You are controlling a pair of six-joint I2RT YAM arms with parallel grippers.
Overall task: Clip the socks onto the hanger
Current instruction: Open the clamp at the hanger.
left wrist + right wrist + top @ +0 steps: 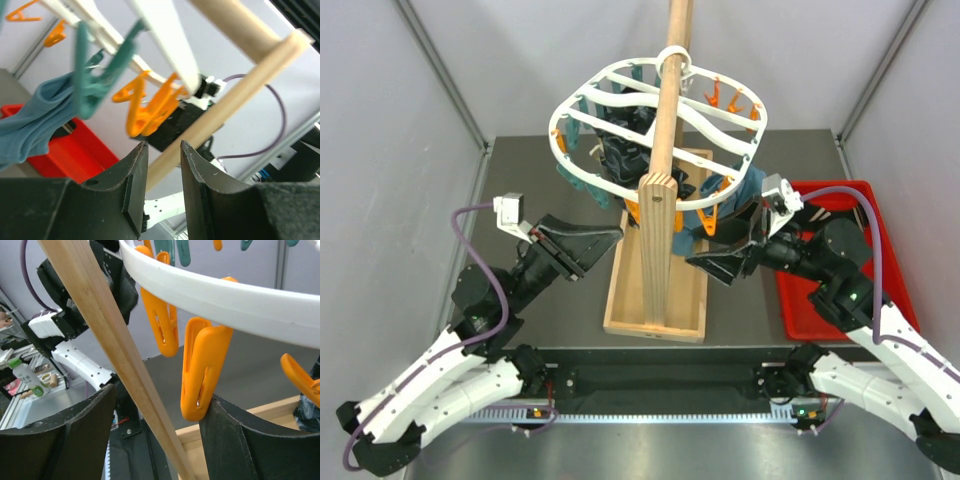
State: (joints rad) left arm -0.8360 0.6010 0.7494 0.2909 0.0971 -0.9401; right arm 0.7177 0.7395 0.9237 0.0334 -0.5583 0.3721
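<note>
White plastic hanger (225,297) hangs on the wooden pole (665,120), above the wooden tray base (620,305) on the tabletop (750,310). Dark fabric (623,152) hangs under it; I cannot tell if this is the socks. Left pincer (162,147) is empty, its fingers only narrowly apart, near the pole. Right pincer (160,395) is wide and empty under the rim, one finger beside an orange clothespin (202,370).

A robotics lab cell: grey panel walls (380,200) on aluminium framing (444,80) enclose a dark surface (550,310), a left arm (450,380) and right arm (890,340) are bolted at its 6 o'clock edge, and a cluttered bench (35,405) with a bottle (22,376) shows beyond.
</note>
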